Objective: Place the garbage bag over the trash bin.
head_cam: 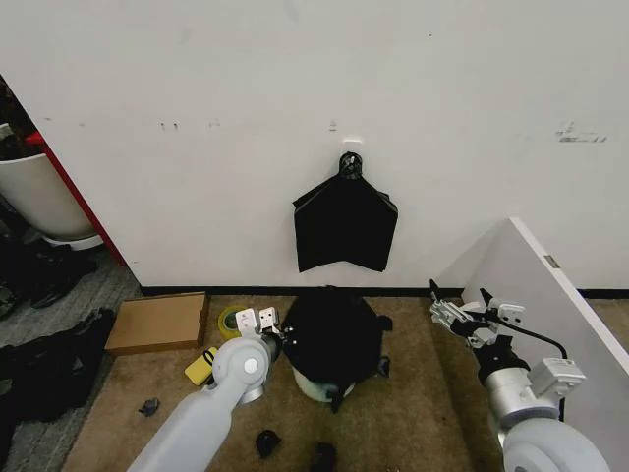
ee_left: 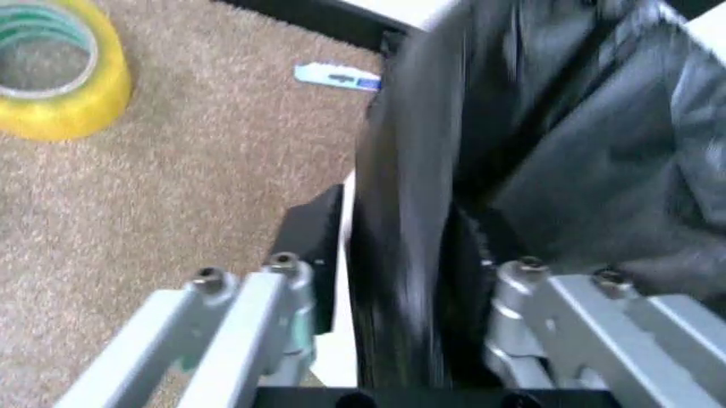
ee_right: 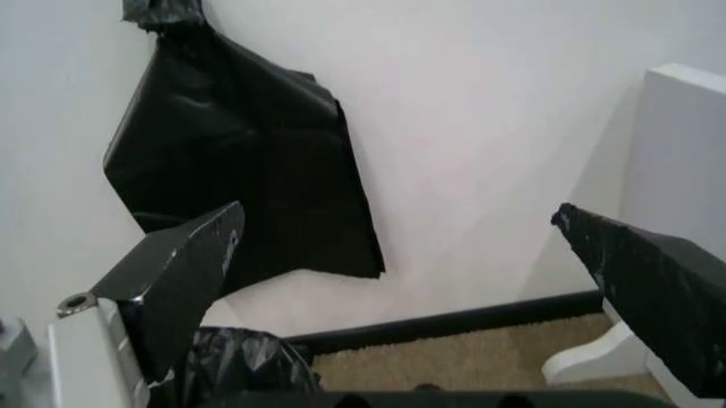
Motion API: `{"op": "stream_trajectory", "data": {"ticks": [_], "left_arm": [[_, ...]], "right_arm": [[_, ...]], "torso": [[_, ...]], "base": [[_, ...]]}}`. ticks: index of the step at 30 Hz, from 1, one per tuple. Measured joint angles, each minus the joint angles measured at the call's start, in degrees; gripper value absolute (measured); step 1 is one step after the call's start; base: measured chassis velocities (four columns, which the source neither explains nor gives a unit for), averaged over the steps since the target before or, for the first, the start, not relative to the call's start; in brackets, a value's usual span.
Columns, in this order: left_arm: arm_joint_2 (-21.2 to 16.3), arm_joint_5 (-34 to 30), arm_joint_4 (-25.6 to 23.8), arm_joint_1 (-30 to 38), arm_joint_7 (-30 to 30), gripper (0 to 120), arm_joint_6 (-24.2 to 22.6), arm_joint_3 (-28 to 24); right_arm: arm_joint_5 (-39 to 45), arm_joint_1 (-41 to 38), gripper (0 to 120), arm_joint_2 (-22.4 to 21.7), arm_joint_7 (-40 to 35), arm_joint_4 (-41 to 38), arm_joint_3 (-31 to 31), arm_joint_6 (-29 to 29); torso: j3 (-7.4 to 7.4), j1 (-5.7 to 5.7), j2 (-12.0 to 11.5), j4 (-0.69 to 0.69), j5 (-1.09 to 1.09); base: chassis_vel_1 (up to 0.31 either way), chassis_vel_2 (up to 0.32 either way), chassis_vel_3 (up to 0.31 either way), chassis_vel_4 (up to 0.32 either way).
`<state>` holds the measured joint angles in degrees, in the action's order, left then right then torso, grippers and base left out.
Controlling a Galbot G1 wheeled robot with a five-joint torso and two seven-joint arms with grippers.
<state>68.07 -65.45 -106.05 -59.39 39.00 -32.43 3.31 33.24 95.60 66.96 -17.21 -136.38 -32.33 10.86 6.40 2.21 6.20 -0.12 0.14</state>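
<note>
The garbage bag [head_cam: 332, 332], glossy crinkled black plastic, is draped over the trash bin [head_cam: 313, 386], whose white base shows below the bag's hem on the carpet. My left gripper [head_cam: 257, 319] is at the bag's left side. In the left wrist view the left gripper [ee_left: 397, 276] is open, with a hanging fold of the bag [ee_left: 533, 144] between its spread fingers [ee_left: 244, 323]. My right gripper [head_cam: 462, 313] hovers open to the right of the bin, apart from it. The right gripper [ee_right: 397, 221] holds nothing in the right wrist view, where a bit of the bag [ee_right: 238, 361] shows low down.
A flat black bundle [head_cam: 344, 228] hangs from a wall hook above the bin. A cardboard box [head_cam: 157, 323], a yellow tape roll [head_cam: 231, 320] and a yellow item [head_cam: 200, 367] lie left. A white panel [head_cam: 550, 305] stands right. A large white tub [head_cam: 39, 197] stands far left.
</note>
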Motion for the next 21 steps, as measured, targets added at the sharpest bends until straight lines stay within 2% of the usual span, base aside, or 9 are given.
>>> {"op": "stream_trajectory", "data": {"ticks": [8, 9, 11, 13, 15, 16, 17, 20, 21], "left_arm": [[-2.2, 2.2, -2.4, -2.6, -2.8, 62, 0.4, 1.2], [-3.0, 3.8, -4.6, -4.4, -4.2, 70, 0.5, 1.7], [-3.2, 4.1, -4.9, -4.7, -4.4, 72, 0.5, 1.8], [-3.9, 6.9, -7.0, -6.9, -6.1, 81, 1.7, 2.4], [-4.3, 17.2, -9.2, -11.1, -10.9, 91, 7.1, 2.8], [-4.3, 17.8, -9.3, -11.3, -11.1, 91, 7.4, 2.8], [-3.6, 26.7, -10.6, -14.9, -14.6, 97, 13.8, 2.9], [-2.8, 31.1, -12.5, -18.2, -16.5, 100, 18.1, 3.2], [-2.3, 33.1, -14.3, -20.6, -17.4, 100, 20.6, 3.8]], "right_arm": [[0.2, 1.2, 100, 1.0, 0.6, 0.0, 0.0, -0.3], [0.2, 1.3, 100, 1.2, 1.1, 0.0, 0.0, -1.0], [0.2, 1.4, 100, 1.3, 1.2, 0.0, 0.0, -1.2], [0.2, 1.5, 100, 1.6, 2.2, 0.1, -0.1, -2.4], [-2.1, 1.5, 100, 2.7, 3.4, 1.4, -0.6, -4.1], [-2.4, 1.4, 100, 2.8, 3.6, 1.6, -0.7, -4.2], [-5.2, 1.3, 100, 4.4, 5.0, 4.0, -1.5, -6.0], [-8.0, 1.3, 100, 6.1, 5.8, 6.3, -1.6, -9.1], [-10.9, 1.6, 100, 7.3, 6.4, 8.0, -1.6, -12.1]], "torso": [[0.00, 0.00, 0.0, 0.01, 0.00], [0.00, 0.00, 0.0, 0.00, 0.00], [0.00, 0.00, 0.0, 0.01, 0.00], [0.00, 0.00, 0.0, 0.00, 0.00], [0.00, 0.00, 0.0, 0.01, -0.01], [0.00, 0.00, 0.0, 0.01, -0.01], [0.00, 0.00, 0.0, 0.02, 0.00], [0.00, 0.00, 0.0, 0.01, 0.00], [-0.01, 0.00, 0.0, 0.00, 0.00]], "base": [[0.000, 0.000, 0.000, 0.000], [0.000, 0.000, 0.000, 0.000], [0.000, 0.000, 0.000, 0.000], [0.000, 0.000, 0.000, 0.000], [0.000, 0.000, 0.000, 0.000], [0.000, 0.000, 0.000, 0.000], [0.000, 0.000, 0.000, 0.000], [0.000, 0.000, 0.000, 0.000], [0.000, 0.000, 0.000, 0.000]]}}
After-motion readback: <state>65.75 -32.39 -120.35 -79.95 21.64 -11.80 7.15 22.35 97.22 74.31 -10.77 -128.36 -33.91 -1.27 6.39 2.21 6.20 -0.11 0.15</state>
